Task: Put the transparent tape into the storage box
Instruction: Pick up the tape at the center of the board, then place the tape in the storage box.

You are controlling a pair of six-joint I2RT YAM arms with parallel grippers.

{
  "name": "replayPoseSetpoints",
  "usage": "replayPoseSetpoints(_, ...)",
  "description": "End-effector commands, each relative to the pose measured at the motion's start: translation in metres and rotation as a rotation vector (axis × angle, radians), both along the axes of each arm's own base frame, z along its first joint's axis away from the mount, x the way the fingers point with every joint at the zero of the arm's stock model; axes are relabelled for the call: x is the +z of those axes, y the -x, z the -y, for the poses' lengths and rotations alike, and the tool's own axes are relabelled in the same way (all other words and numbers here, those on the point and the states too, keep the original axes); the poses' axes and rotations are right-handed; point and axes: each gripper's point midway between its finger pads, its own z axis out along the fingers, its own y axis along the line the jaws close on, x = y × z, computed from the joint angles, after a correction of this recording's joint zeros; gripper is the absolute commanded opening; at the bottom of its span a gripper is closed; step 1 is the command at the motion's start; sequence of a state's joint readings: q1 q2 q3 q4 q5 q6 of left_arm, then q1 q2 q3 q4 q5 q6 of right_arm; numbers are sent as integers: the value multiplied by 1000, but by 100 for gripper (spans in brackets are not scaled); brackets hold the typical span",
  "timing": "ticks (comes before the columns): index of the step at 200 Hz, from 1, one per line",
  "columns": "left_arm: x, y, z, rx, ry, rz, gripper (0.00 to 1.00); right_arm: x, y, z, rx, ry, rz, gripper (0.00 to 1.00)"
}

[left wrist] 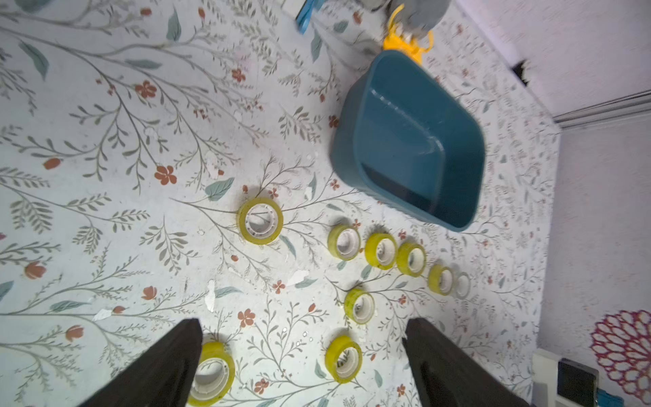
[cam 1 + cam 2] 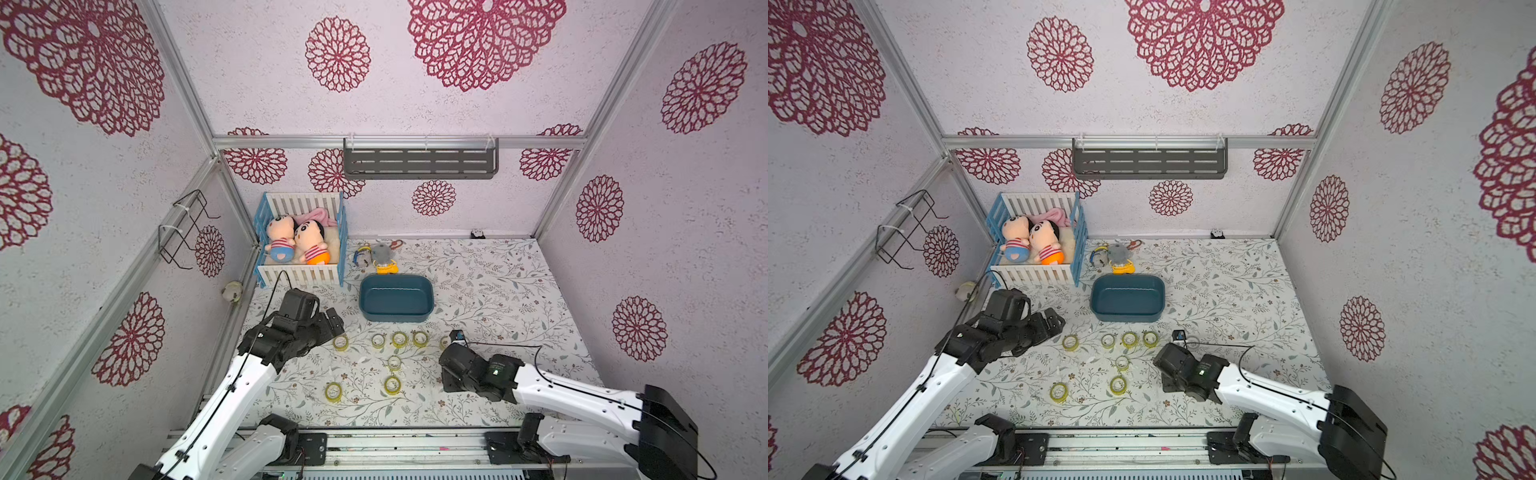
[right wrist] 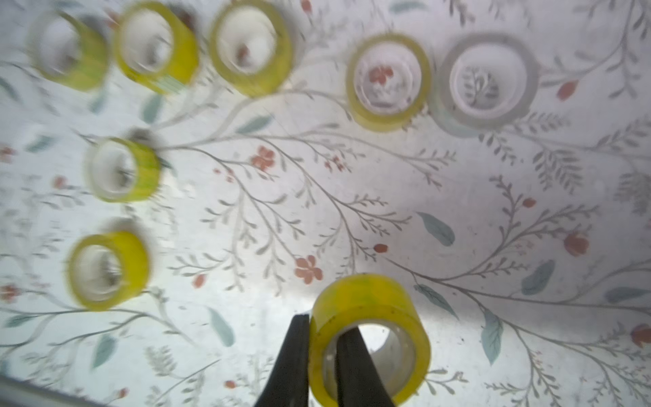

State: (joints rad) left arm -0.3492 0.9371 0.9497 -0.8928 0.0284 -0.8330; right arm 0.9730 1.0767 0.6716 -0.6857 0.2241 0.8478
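Right wrist view: our right gripper (image 3: 324,324) is clamped on the wall of a yellow tape roll (image 3: 370,306), one finger inside the core
Right arm (image 2: 573,395): stretched low over the table (image 2: 498,282)
Left gripper (image 1: 303,322): jaws wide apart above the rolls (image 1: 380,251)
Clear tape roll (image 3: 488,81): flat, snug against a yellow one
Storage box (image 2: 395,316): just behind the row

Two white and black robot arms

The left arm (image 2: 232,399) and right arm (image 2: 573,399) have smooth white shells with small dark screw holes, chunky black joints and a thin black cable (image 2: 498,345) each. Their black bases (image 2: 309,449) sit on the metal rail (image 2: 395,446). At the end far from the rail, the left gripper (image 1: 303,322) has two flat black fingers (image 1: 169,366).
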Motion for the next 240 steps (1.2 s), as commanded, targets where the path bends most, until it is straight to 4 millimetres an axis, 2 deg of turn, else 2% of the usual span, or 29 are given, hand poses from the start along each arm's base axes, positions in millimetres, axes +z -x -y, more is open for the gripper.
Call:
replayPoseSetpoints(1,10,26,-14,-17,-64,-6,97,41,-7,-2,3,-65,88,0)
replayPoseSetpoints(17,25,32,-17,-25,-72,9,97,56,-6,-10,48,-93,92,0)
replayPoseSetpoints(35,45,28,-17,-47,-85,42,97,68,-8,-15,90,-57,87,0)
replayPoseSetpoints(63,65,12,-14,-59,-117,62,97,98,-32,-27,119,26,131,0)
replayPoseSetpoints(92,57,-9,-6,-73,-125,65,97,117,-74,-49,154,17,129,0)
replayPoseSetpoints(123,38,-33,-5,-82,-174,72,97,130,-128,-60,145,6,196,0)
replayPoseSetpoints(138,28,-44,1,-106,-179,54,97,122,-153,-64,146,47,203,0)
replayPoseSetpoints(160,16,-59,10,-166,-197,25,97,95,-187,-62,113,171,150,0)
replayPoseSetpoints(181,3,-66,11,-195,-234,-3,97,69,-214,-67,111,232,125,0)
replayPoseSetpoints(207,-5,-66,9,-201,-246,1,97,43,-231,-75,117,225,81,0)
replayPoseSetpoints(240,-2,-62,-4,-143,-223,37,97,11,-240,-83,133,217,49,0)
